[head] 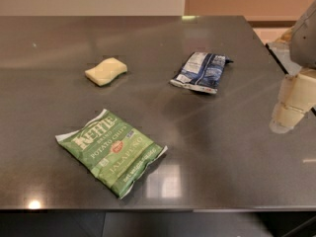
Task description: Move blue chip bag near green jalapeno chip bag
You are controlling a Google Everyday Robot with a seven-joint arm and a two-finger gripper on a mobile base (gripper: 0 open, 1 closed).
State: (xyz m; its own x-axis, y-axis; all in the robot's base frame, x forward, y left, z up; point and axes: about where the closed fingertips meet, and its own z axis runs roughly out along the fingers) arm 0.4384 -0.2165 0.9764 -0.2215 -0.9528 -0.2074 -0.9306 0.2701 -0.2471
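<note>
Grey worktop (222,147) holds the blue chip bag (201,71) left of the partly cut-off claw (292,104); its opening I cannot tell.

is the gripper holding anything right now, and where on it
Nothing is held. The gripper hangs at the right edge, apart from the blue chip bag, which lies flat on the table.

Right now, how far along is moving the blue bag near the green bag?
Done: nothing yet. The blue bag lies at the far side of the table, well apart from the green bag at the near edge. In hand: the gripper hangs at the right, touching neither bag. Left: reach the blue bag, grasp it, carry it and set it beside the green bag.
</note>
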